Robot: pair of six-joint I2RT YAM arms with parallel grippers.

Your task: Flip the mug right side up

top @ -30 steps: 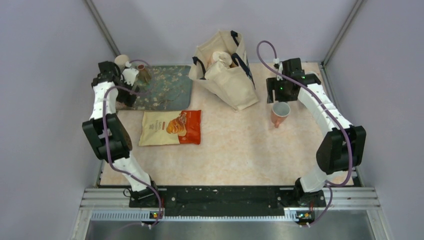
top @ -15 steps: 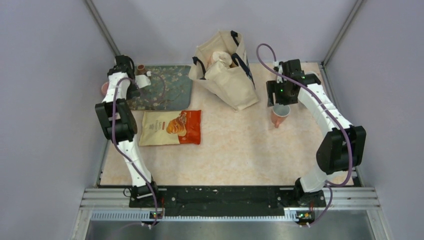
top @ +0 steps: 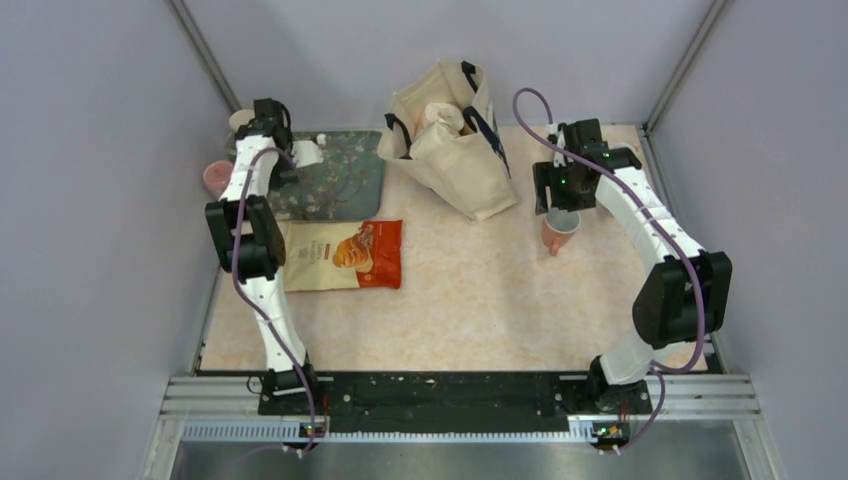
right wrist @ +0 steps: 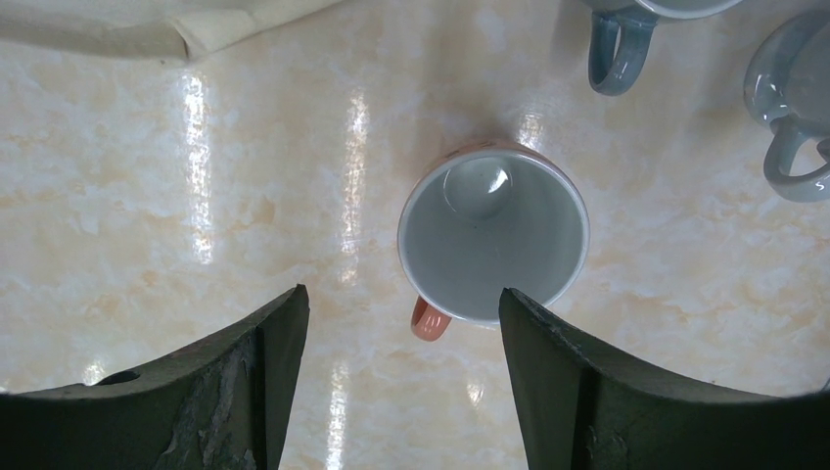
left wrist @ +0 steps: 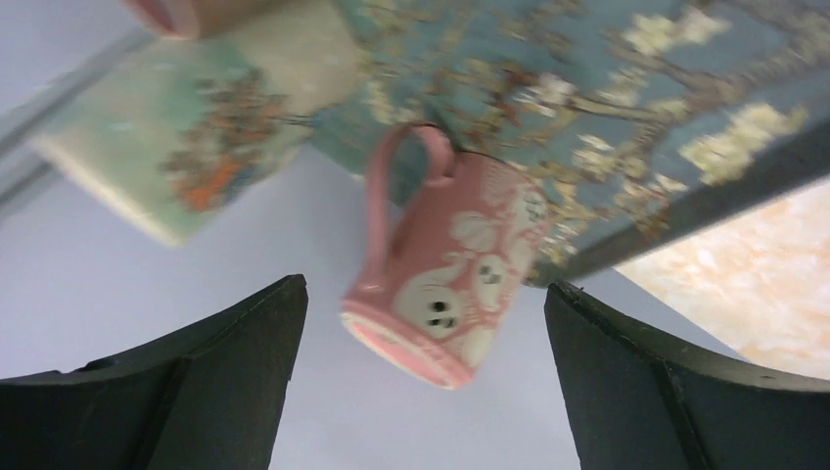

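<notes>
1. Pink mug [left wrist: 460, 264], embossed with white figures, stands at the bench's [top: 480, 290] far-left edge, just beside the blossom-print mat [top: 340, 175]. Its outward end looks closed, so it is probably inverted.
2. The left end effector [left wrist: 426, 287] is spread wide and aimed at it, touching nothing.
3. The right end effector [right wrist: 401, 291] is also spread, empty, above an orange mug [right wrist: 494, 245] standing mouth-up.
4. Likely ceramic: rigid, glazed, slippery, easily chipped. Pinch firmly across the body, clear of the handle, before rolling it over.
</notes>
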